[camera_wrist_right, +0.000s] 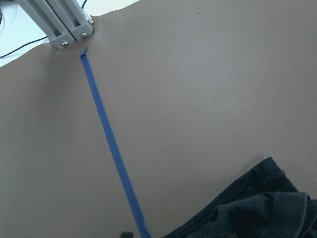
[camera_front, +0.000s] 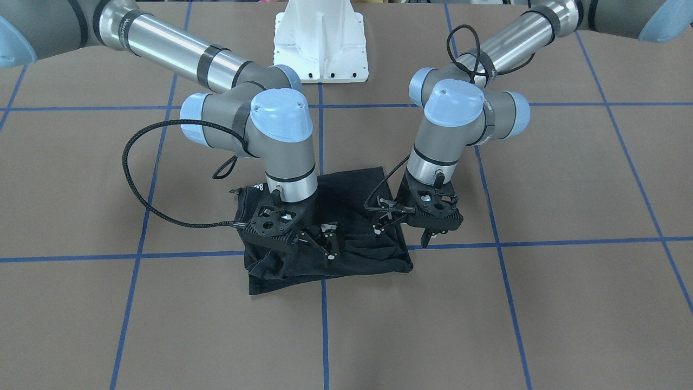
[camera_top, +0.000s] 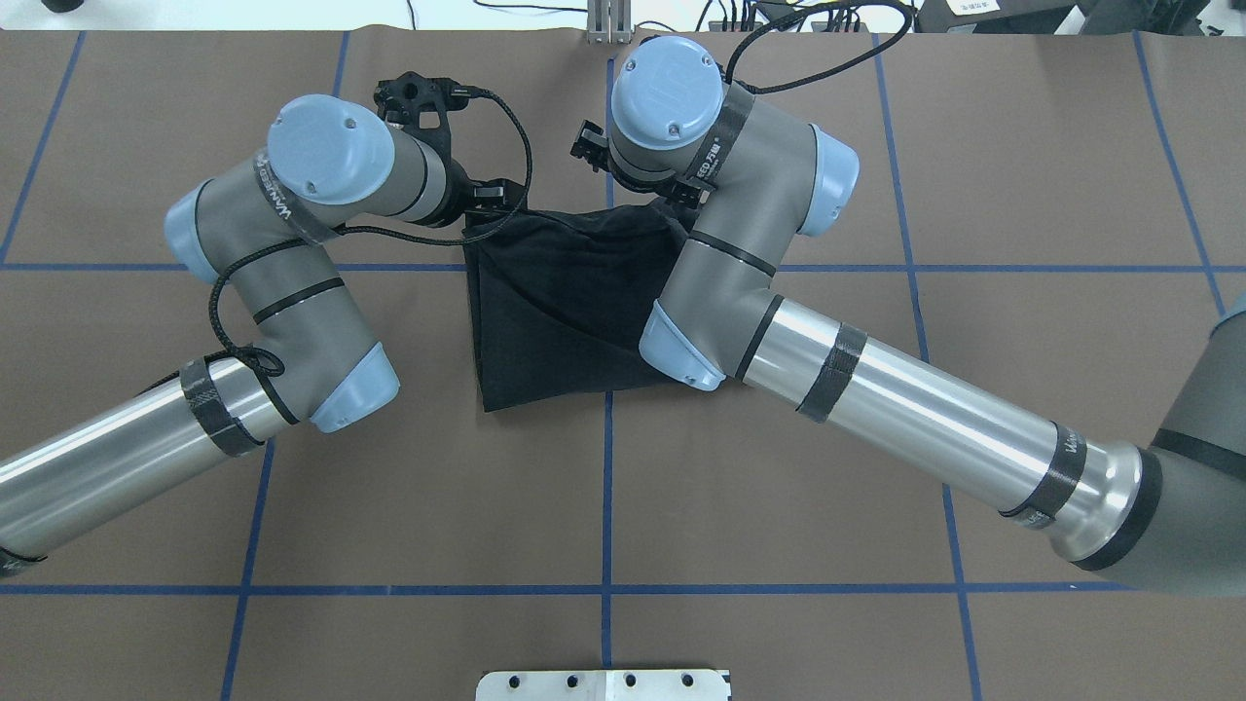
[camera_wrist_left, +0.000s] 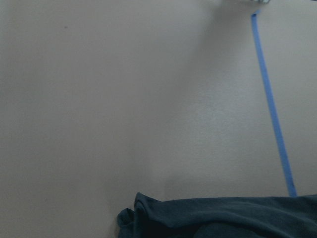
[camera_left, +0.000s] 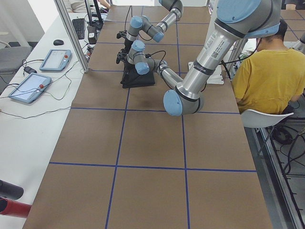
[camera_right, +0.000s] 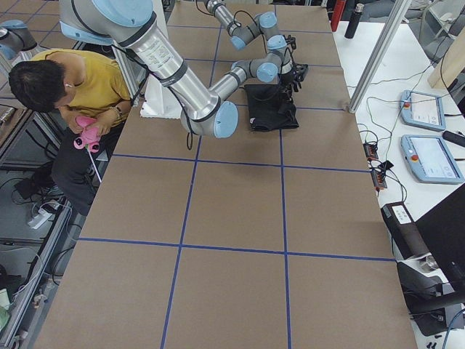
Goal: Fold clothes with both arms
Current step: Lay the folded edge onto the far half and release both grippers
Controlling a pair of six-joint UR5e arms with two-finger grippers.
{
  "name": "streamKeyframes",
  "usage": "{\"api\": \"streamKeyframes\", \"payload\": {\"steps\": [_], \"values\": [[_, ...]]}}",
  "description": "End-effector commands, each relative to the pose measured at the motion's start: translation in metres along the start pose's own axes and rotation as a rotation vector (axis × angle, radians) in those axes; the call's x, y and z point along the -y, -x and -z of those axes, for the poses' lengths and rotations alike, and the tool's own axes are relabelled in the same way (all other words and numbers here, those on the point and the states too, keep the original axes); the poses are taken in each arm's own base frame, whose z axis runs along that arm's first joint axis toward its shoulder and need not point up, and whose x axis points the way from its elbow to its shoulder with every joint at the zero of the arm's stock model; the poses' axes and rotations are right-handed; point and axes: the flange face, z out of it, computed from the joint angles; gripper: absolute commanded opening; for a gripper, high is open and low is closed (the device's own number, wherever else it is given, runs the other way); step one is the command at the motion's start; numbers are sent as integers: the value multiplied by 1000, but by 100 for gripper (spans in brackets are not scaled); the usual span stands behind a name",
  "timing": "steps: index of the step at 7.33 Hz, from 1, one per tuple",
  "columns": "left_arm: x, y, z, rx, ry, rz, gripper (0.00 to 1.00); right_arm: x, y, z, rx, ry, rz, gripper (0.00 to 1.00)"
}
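Left gripper (camera_front: 401,236): jaws spread wide, holding nothing; one finger over T-shirt (camera_front: 357,262) edge, other over bare tabletop (camera_front: 541,325). Right gripper (camera_front: 329,242): low over T-shirt's crumpled side, jaws open. T-shirt: black folded bundle, mid-tabletop, nearer edge opposite robot, straddling blue tape line (camera_front: 324,325). White mounting base (camera_front: 320,43) at robot-side edge.

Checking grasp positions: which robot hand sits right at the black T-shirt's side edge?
The black left hand: one finger hangs past the black cotton T-shirt's edge, while the right hand is over its middle.
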Motion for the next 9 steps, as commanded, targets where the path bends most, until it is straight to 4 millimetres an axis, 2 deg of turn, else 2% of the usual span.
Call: {"api": "streamKeyframes", "payload": {"steps": [1,2,3,4,5,6,8,9], "values": [[-1,15,9,-9,6,-53,100,-51,12,12,1,31,44,100],[-2,16,10,-10,5,-53,100,-89,14,9,-20,9,69,78],[-2,16,10,-10,5,-50,100,-108,8,-3,-41,-10,90,6],[-3,16,11,-12,4,-48,100,-105,5,-11,-60,-41,100,0],[-3,15,12,-14,3,-44,100,-87,-2,-29,-99,-77,107,0],[-4,17,13,-14,3,-43,100,-55,-7,-33,-122,-104,127,0],[-7,22,14,-10,5,-42,100,10,-25,-54,-177,-149,152,0],[-8,23,17,-16,3,-42,100,32,-23,-68,-186,-165,147,0]]}}
